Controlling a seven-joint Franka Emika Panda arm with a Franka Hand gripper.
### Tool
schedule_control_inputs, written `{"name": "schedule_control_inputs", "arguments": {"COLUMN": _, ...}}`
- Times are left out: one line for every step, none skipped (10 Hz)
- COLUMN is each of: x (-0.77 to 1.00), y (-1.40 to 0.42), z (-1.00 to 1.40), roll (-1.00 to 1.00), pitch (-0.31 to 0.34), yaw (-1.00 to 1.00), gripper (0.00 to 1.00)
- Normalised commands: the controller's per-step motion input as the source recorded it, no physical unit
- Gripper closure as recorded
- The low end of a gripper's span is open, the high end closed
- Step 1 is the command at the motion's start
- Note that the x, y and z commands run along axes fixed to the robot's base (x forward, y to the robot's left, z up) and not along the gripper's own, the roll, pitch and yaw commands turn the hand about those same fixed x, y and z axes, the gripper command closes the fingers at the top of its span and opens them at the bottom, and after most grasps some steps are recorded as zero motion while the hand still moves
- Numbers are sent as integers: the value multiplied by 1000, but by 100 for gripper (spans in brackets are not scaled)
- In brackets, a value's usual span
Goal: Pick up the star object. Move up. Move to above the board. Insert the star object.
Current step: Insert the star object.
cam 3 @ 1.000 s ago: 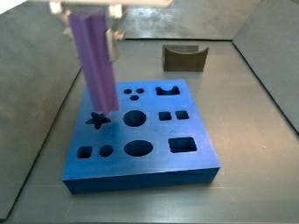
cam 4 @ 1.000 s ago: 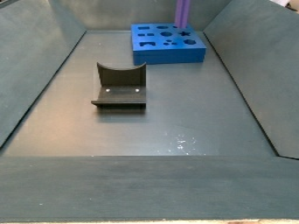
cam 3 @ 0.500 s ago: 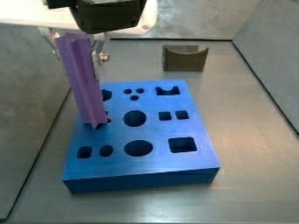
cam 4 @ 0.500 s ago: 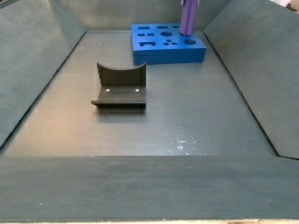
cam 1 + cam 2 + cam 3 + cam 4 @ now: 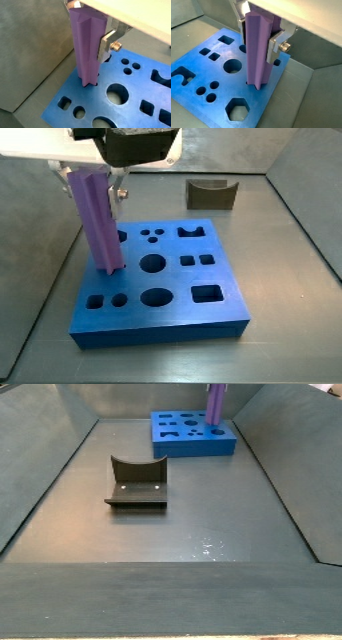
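Gripper (image 5: 91, 173) over the board's (image 5: 167, 303) left side, fingers (image 5: 107, 42) clamped on the upright star object (image 5: 99, 223); looked rigid, light; best gripped high.

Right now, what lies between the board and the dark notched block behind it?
Nothing: in a side view the grey floor is bare between the board and the notched block. The tool holds the star object over the board.
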Motion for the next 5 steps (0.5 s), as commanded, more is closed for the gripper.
{"name": "schedule_control_inputs", "arguments": {"x": 877, "y": 223, "z": -306, "roll": 31, "pitch": 50, "yaw": -129, "gripper": 100}}
{"name": "schedule_control_inputs", "arguments": {"x": 660, "y": 51, "z": -6, "roll": 6, "pitch": 93, "yaw": -23, "gripper": 100}}
{"name": "schedule_control_inputs", "arguments": {"x": 54, "y": 0, "z": 0, "roll": 4, "pitch": 7, "yaw": 0, "gripper": 100}}
{"name": "schedule_control_inputs", "arguments": {"x": 0, "y": 0, "z": -31, "roll": 31, "pitch": 0, "yaw": 0, "gripper": 100}}
{"name": "schedule_control_inputs", "arguments": {"x": 394, "y": -100, "z": -769, "roll": 200, "pitch": -34, "yaw": -217, "gripper": 100}}
